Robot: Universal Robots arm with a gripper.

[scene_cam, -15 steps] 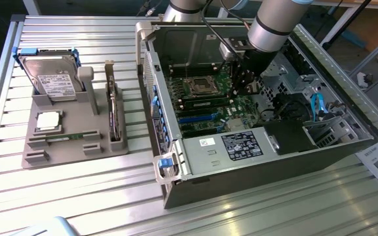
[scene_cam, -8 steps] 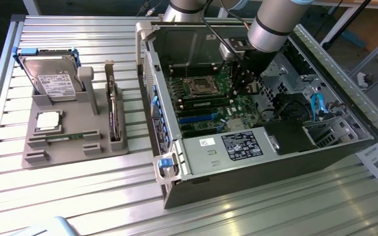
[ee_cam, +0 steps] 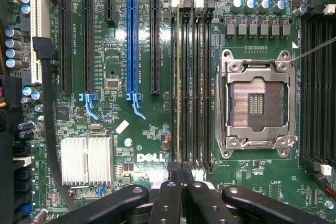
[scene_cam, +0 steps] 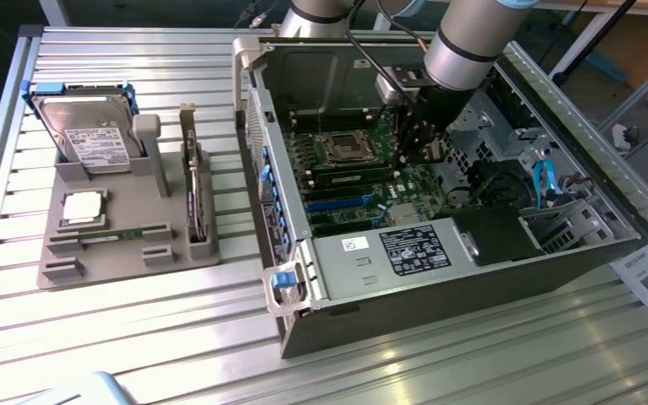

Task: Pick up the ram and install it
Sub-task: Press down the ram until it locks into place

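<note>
Since your gripper point(ee_cam: 184, 186) hangs inside the open computer case point(scene_cam: 259, 110) with its jaws closed right down, look first at the line running straight out from its fingertips. What reads as the ram point(ee_cam: 179, 87), a thin olive-green stick seen edge-on, stands in the memory slot directly ahead of them. Its long axis runs along the slot, in line with the wrist. Nothing shows clamped between the jaws. You cannot tell whether the tips touch the stick's near end, because the finger links point(ee_cam: 173, 203) cover that spot. On one side of the stick lie the neighbouring memory slots point(ee_cam: 199, 87), which are empty, and then the bare processor socket point(ee_cam: 257, 100). On the other side are a black expansion slot point(ee_cam: 155, 45) and a blue expansion slot point(ee_cam: 131, 45), both unoccupied, so nothing tall crowds the stick. A black cable point(ee_cam: 46, 129) and a finned heatsink point(ee_cam: 86, 161) sit well apart from it. In the exterior view the arm point(scene_cam: 471, 42) reaches down over the board. Outside the case, toward that view's left, a grey holder point(scene_cam: 132, 263) carries the hard drive point(scene_cam: 88, 126), the processor chip point(scene_cam: 84, 207) and the dark expansion card point(scene_cam: 195, 202). A thin greenish strip point(scene_cam: 112, 235) lies in the holder's low groove, too small for you to say what it is.
</note>
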